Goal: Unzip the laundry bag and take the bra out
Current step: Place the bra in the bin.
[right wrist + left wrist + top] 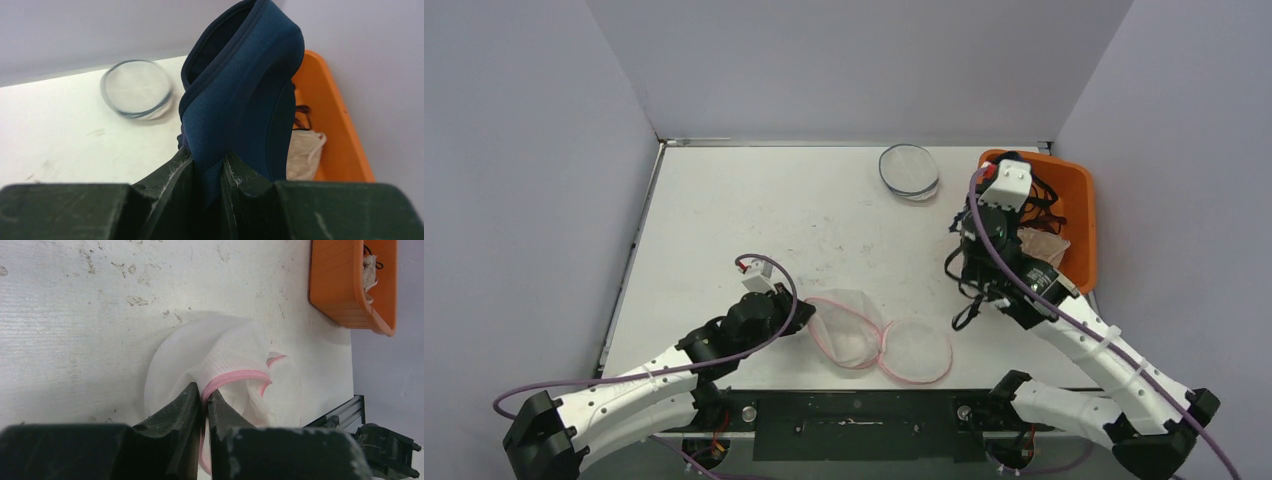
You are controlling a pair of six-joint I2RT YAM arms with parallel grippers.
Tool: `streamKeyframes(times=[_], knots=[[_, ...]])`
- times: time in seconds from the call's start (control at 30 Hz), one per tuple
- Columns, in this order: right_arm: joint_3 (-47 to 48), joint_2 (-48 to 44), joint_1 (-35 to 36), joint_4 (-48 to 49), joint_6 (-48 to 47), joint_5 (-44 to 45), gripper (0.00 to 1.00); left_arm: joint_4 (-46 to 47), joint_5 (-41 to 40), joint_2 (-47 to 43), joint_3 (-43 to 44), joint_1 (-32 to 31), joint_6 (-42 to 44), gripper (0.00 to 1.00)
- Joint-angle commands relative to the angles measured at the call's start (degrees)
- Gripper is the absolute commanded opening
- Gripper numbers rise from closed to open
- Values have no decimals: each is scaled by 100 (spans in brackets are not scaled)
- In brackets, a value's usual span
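**A:** What does the right gripper (206, 162) have?

**B:** Its jaws are pinched narrow on a fold of the navy bra (240, 85). The cup stands up above the fingers, lifted clear of the table (774, 200).

**A:** And the left gripper (205, 397)?

**B:** It is nearly closed, with the pink trim of the laundry bag (220, 355) nipped between the tips. The white mesh spreads out from there on the table. From above, its two round halves lie flopped apart near the front edge.

**A:** So the zip is undone?

**B:** I judge so. The bag gapes and the bra is well away from it, over by the orange bin (340, 135) on the right.

**A:** What's in the bin?

**B:** A pale garment (305, 150) and some dark straps. A second mesh bag (136, 89), grey-rimmed, sits at the far edge.

**A:** What's left, then?

**B:** Little, I'd say. The bra has to be set down, probably in the bin, and both grips let go.
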Motion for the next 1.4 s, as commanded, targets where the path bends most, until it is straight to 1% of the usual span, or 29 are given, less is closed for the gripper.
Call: streamKeyframes(times=[0.0, 0.03, 0.07, 0.13, 0.17, 0.2, 0.27, 0.37, 0.47, 0.53, 0.6, 0.63, 0.67, 0.73, 0.87, 0.97, 1.03, 1.17, 1.27, 1.37], knots=[[242, 481, -2031, 16, 393, -1906, 5, 28, 66, -135, 29, 24, -55, 10], [211, 568, -2378, 85, 514, -2233, 5, 1, 71, -164, 37, 22, -55, 12], [168, 616, -2587, 173, 599, -2367, 5, -36, 72, -184, 42, 27, -55, 15], [126, 723, -2823, 347, 722, -2434, 5, -68, 63, -235, 38, 20, -56, 22], [115, 787, -2968, 410, 770, -2445, 5, -69, 55, -255, 26, 25, -52, 27], [120, 892, -3172, 448, 860, -2501, 5, -69, 48, -271, 25, 28, -43, 35], [142, 1012, -3517, 483, 981, -2674, 5, -67, 45, -286, 53, 37, 5, 46], [221, 1123, -3731, 539, 1009, -2539, 5, -132, 61, -296, 111, 29, 86, 64], [423, 1226, -3798, 525, 851, -2254, 5, -236, 51, -337, 136, 30, 86, 81], [522, 1314, -3820, 513, 746, -2033, 5, -301, 22, -396, 139, 36, 56, 89], [607, 1451, -3888, 538, 690, -1995, 5, -317, -1, -463, 130, 36, 18, 97], [652, 1542, -3915, 532, 717, -1990, 5, -323, -14, -496, 122, 31, -11, 98], [650, 1617, -3934, 579, 726, -1971, 5, -326, -13, -525, 109, 29, -42, 97], [663, 1810, -4033, 749, 701, -1982, 5, -380, -4, -598, 96, 30, -112, 96], [909, 2221, -4193, 619, 614, -1976, 5, -734, -112, -887, 49, 34, -273, 96], [811, 2309, -4202, 559, 658, -2011, 5, -675, -280, -1161, -120, 36, -423, 96], [661, 2317, -4224, 397, 757, -2046, 5, -665, -365, -1246, -162, 40, -484, 96], [51, 2109, -4332, 414, 781, -2055, 5, -811, -480, -1139, -68, 46, -469, 96], [-392, 2010, -4441, 488, 833, -2081, 5, -770, -422, -984, -37, 50, -472, 96], [-548, 2082, -4480, 416, 959, -2064, 5, -672, -315, -855, -47, 44, -501, 96]])
